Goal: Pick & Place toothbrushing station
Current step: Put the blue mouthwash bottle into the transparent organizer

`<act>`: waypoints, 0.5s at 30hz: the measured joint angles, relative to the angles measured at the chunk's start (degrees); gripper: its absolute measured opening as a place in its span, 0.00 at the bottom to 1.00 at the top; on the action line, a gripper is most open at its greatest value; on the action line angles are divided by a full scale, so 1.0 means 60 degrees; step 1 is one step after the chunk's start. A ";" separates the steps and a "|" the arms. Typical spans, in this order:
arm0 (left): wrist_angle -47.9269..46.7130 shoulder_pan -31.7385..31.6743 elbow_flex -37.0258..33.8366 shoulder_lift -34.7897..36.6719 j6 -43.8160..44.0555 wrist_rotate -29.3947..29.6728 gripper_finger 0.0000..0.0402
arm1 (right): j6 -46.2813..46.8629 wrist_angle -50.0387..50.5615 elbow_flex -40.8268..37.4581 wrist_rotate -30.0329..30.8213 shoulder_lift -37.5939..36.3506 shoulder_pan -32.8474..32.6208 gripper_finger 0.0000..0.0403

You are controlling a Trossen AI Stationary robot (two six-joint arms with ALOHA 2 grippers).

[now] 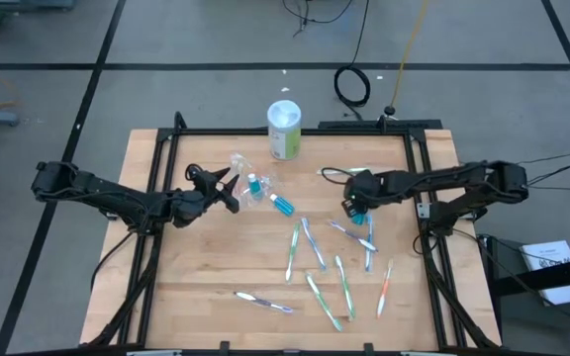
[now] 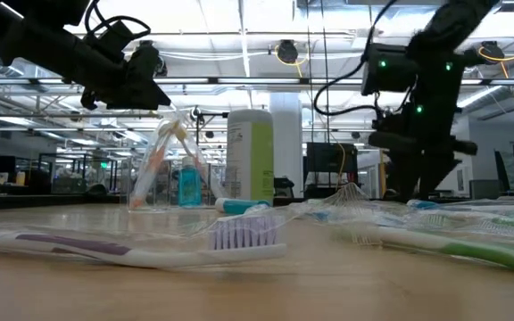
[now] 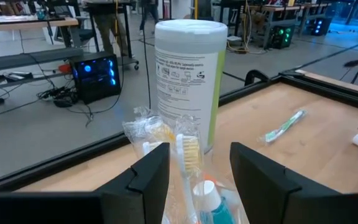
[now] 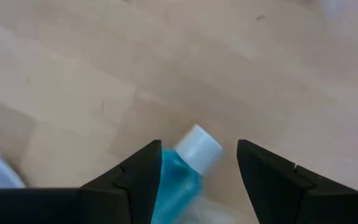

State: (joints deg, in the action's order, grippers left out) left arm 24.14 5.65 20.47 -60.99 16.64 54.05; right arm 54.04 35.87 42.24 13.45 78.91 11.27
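High view shows the wooden table (image 1: 206, 287) with a white and green canister (image 1: 284, 130) standing near its far edge; I use this canister as my landmark. My left gripper (image 1: 228, 190) is to the left of the canister and a little nearer to me. Its fingers (image 3: 148, 180) stand apart on both sides of a clear plastic bag (image 1: 248, 178), and in the left wrist view a toothbrush head (image 3: 188, 152) and a blue tube with a white cap (image 3: 209, 198) sit between them; I cannot tell if the fingers press the bag. My right gripper (image 1: 354, 211) is to the right of the canister, also nearer to me. It has a small blue tube (image 4: 182, 171) just below its parted fingers, with the white cap pointing out; the tube lies on the wood. Another blue tube (image 1: 282, 205) lies on the table just in front of the bag. Several toothbrushes (image 1: 311, 244), green, blue and orange, lie scattered on the table well in front of the canister, nearer to me than both grippers.
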 joint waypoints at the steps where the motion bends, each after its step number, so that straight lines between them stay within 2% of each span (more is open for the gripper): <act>1: 0.0001 -0.0001 0.0000 0.0000 0.0000 0.0002 0.44 | 0.0166 -0.0328 -0.0195 -0.0024 0.0017 0.0000 0.49; 8: 0.0015 -0.0172 0.0000 0.0000 0.0001 -0.0001 0.44 | 0.0377 -0.1943 -0.1083 -0.0186 0.0082 0.0025 0.44; 15: 0.0015 -0.0197 0.0000 0.0000 0.0031 -0.0005 0.44 | 0.0243 -0.2152 -0.1347 0.0004 0.0076 -0.0018 0.28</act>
State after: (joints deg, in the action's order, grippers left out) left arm 24.23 4.47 20.47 -60.99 16.82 54.02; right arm 55.50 22.96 34.15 13.47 79.37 11.16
